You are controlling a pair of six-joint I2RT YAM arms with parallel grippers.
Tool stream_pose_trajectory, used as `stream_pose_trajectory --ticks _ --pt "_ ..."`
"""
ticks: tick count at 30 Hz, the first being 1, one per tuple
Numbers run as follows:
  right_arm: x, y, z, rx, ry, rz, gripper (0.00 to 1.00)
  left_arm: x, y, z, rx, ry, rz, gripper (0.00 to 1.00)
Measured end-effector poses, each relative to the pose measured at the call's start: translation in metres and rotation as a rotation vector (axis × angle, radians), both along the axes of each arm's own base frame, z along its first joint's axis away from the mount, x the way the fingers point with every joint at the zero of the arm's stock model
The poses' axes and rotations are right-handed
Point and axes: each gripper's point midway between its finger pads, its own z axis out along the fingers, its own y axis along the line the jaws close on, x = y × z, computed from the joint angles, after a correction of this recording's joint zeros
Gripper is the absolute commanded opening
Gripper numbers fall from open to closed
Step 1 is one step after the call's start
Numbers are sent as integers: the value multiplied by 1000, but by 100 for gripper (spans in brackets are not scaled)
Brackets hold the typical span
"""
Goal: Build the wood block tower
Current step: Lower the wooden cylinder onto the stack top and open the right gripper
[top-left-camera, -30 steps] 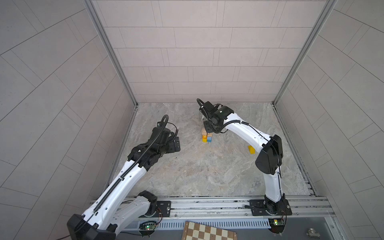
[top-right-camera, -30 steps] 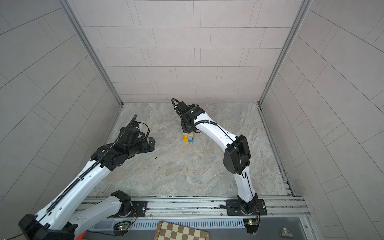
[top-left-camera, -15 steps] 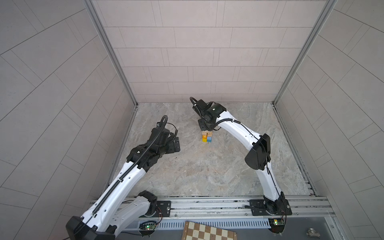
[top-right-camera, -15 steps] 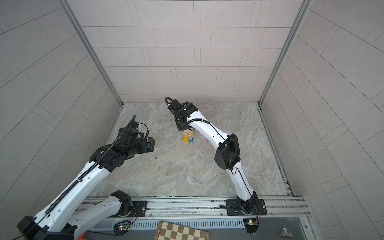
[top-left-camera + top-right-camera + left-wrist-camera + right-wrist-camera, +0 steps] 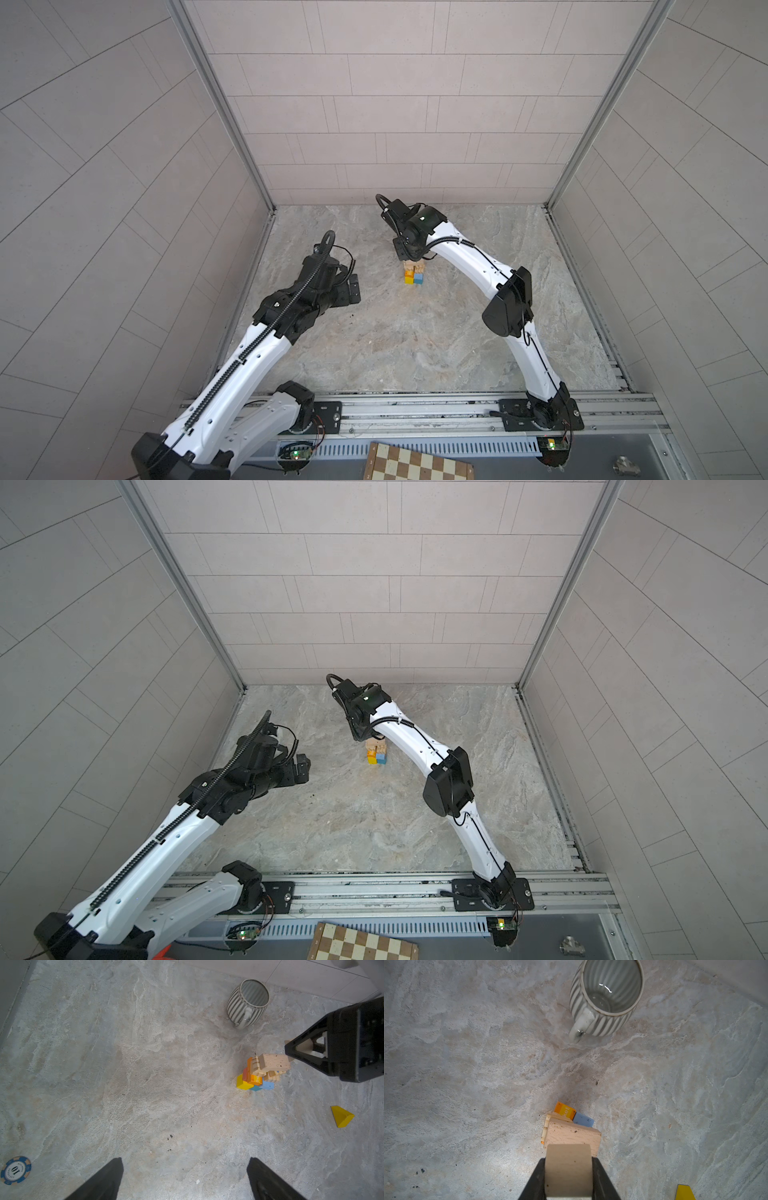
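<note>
The right fingers (image 5: 599, 1178) pinch a plain pale wood block (image 5: 568, 1169) between them and hold it at the end of the top brick (image 5: 572, 1136) of the wood block tower (image 5: 414, 274). Whether block and brick touch cannot be told.

The tower stands on the grey marbled desk (image 5: 415, 353), near its middle and somewhat toward the back wall in both top views. At its foot, resting on the desk, are a yellow block (image 5: 242, 1083), a teal block (image 5: 256, 1089) and a light blue block (image 5: 268, 1085). Above these sit an orange lettered block (image 5: 256, 1078) and ribbed natural-wood pieces (image 5: 272, 1076), and the plain natural-wood brick lies across the top.

A grey ribbed mug (image 5: 247, 1001) stands upright near the tower on the back-wall side, its handle turned toward the blocks. A yellow wedge (image 5: 341, 1115) lies alone on the desk, apart from the tower.

The left fingers (image 5: 108, 1182) are spread wide with nothing between them. They hang over bare desk well apart from the tower, on its left in both top views. A blue-and-cream poker chip (image 5: 15, 1170) marked 10 lies flat on the desk, far from the blocks. A brown-and-cream chessboard (image 5: 415, 461) lies beyond the front rail, off the desk.
</note>
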Motion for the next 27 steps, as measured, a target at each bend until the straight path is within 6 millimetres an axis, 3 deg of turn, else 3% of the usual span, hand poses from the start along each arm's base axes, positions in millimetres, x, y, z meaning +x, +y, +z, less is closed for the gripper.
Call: stream_pose_trajectory --ticks 27 --pt "10 3 -21 -28 -2 -11 33 0 -2 -2 -8 3 -8 100"
